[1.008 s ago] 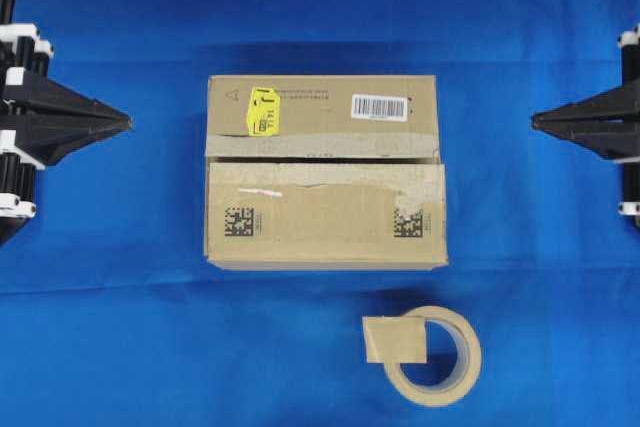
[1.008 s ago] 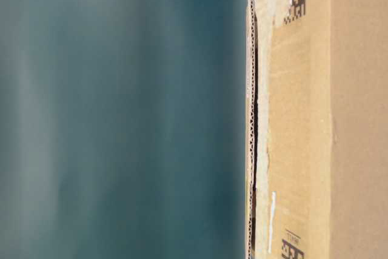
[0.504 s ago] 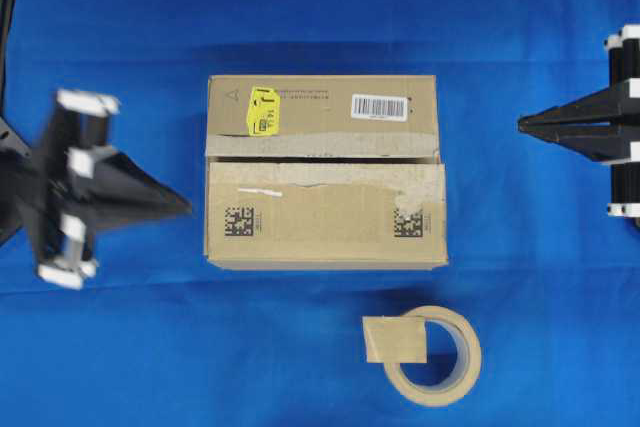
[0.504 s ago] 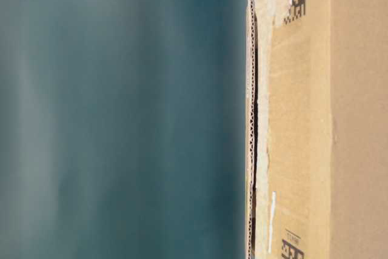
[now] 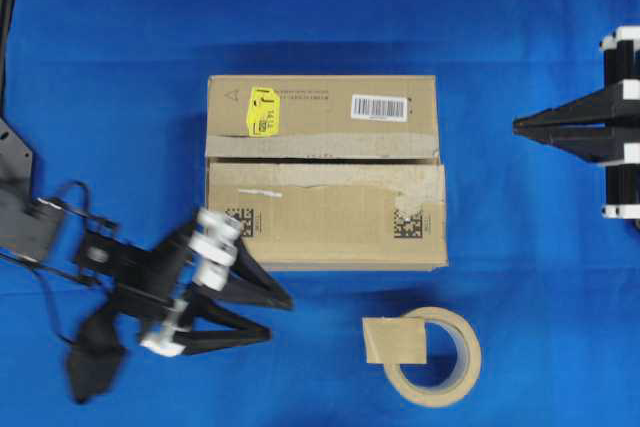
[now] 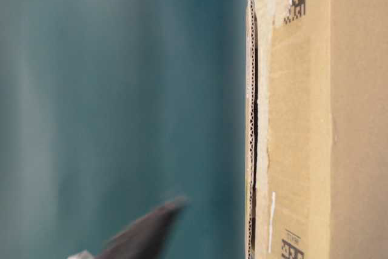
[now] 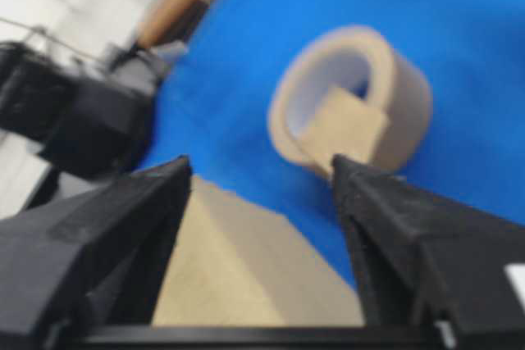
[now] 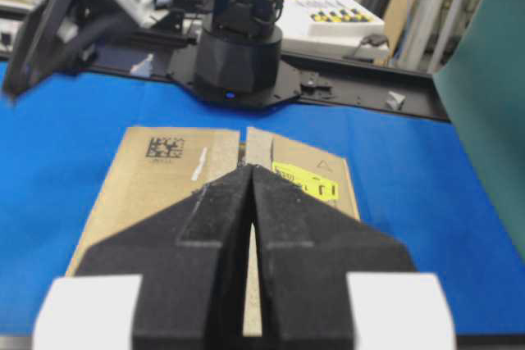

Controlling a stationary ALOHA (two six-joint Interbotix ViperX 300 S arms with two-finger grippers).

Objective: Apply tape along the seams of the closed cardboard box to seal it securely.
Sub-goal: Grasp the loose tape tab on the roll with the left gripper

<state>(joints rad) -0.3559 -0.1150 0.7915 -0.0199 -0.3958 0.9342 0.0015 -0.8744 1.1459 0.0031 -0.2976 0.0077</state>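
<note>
- In the middle of the blue counter (image 5: 120, 67), the cardboard box (image 5: 325, 172) is lying closed, with its yellow sticker (image 5: 262, 111) and white barcode label (image 5: 379, 107) on the far flap and two square black codes (image 5: 238, 222) on the near flap.
- The seams (image 5: 320, 159) are showing as a thin dark line running left to right where the two top flaps are meeting, with pale torn remnants along both edges.
- In front of the box, toward the right in the overhead view, a beige tape roll (image 5: 433, 355) is lying flat on the counter, well apart from the box.
- The tape (image 5: 394, 339), a short tan-brown piece, is sticking out from the left side of the roll and is resting flat, free of both hands.
- The left hand (image 5: 272, 317) is hanging near the front left corner of the box, with its fingers spread wide and pointing toward the roll; it is holding nothing.
- In the left wrist view the roll and the tape piece (image 7: 340, 125) are appearing between the two parted fingers (image 7: 107, 227), a little blurred.
- The right hand (image 5: 516, 127) is staying off at the right edge, well apart from the box, with its two fingers pressed together and nothing between them.
- In the table-level view only the box side and a blurred dark fingertip (image 6: 148, 225) are showing.
</note>
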